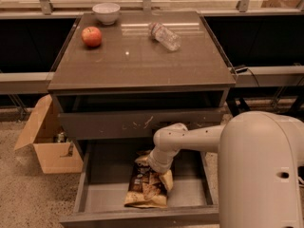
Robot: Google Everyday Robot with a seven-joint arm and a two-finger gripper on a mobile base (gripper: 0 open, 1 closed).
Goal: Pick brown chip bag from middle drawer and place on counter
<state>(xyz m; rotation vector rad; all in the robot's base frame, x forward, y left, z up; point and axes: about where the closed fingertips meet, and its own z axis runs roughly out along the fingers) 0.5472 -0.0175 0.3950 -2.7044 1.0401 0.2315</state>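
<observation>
Camera view, looking down on the cabinet from the front: the middle drawer (97,194) is seen pulled out at the bottom of the picture. The brown chip bag (146,191) is lying on its grey floor, roughly midway between the side walls. The bag's long axis runs from the back of the drawer toward the front wall, leaning a little to the left at its near end. The near end is stopped just short of the front wall.

The arm (199,137) is brought in from the right and bent down into the drawer. The gripper (158,167) is set at the far end of the bag, directly over its crumpled top edge and apparently touching it. The working end is still spread, not yet closed on the bag. The rest of the bag is stretched away from the gripper toward the camera.

A grasp at this top edge is judged to be the step in hand. Any lift would have to be taken up and forward, since the scratched drawer front (142,123) is hanging just above and behind the wrist.

The counter (142,63) is seen above, with an apple (91,36), a bowl (106,12) and a plastic bottle (165,35) toward its back. A cardboard box (47,141) is standing on the floor to the left.
</observation>
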